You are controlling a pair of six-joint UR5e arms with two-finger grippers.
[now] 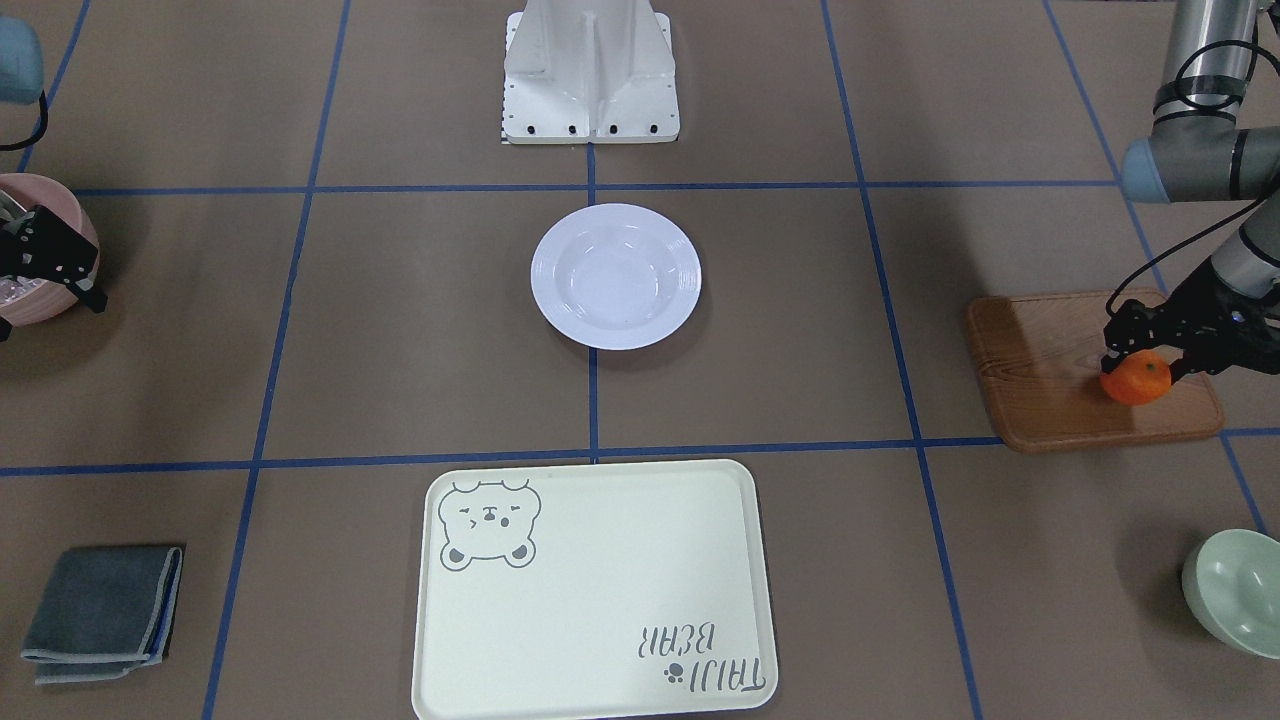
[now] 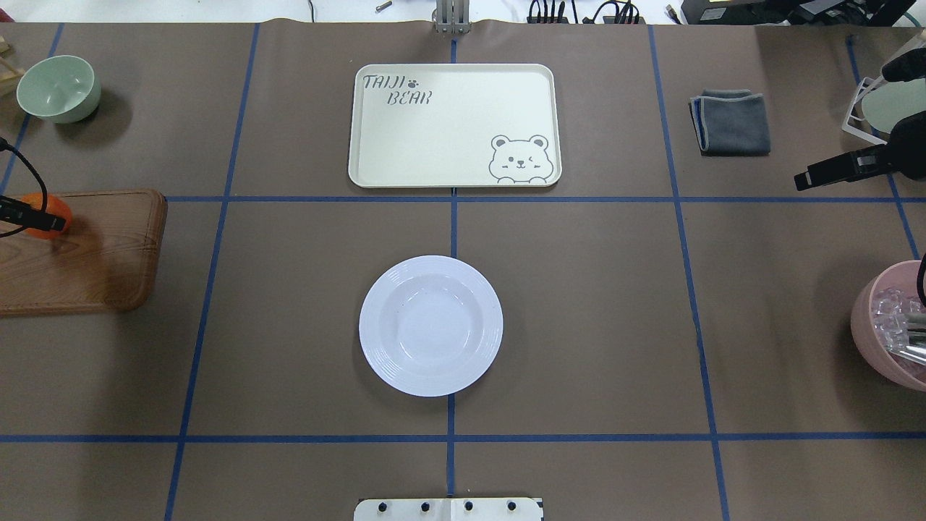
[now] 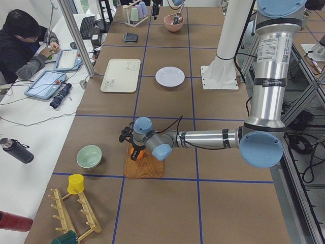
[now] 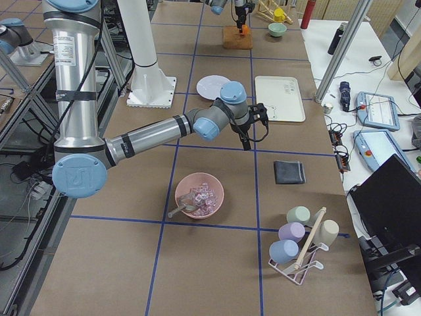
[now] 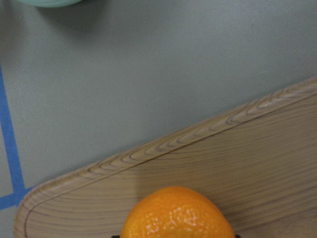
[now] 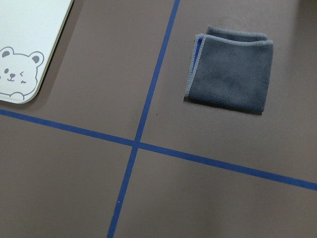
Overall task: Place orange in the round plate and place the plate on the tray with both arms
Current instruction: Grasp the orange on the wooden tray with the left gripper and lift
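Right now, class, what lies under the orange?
The brown wooden board lies under the orange, which the left gripper clasps. The fruit's underside is covered, so whether it rests on the wood cannot be seen.

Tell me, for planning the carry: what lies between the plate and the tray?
Nothing but bare table crossed by blue tape lines, clear in the overhead view.

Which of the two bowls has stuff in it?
The pink bowl: it holds clear cubes; the pale green bowl is empty.
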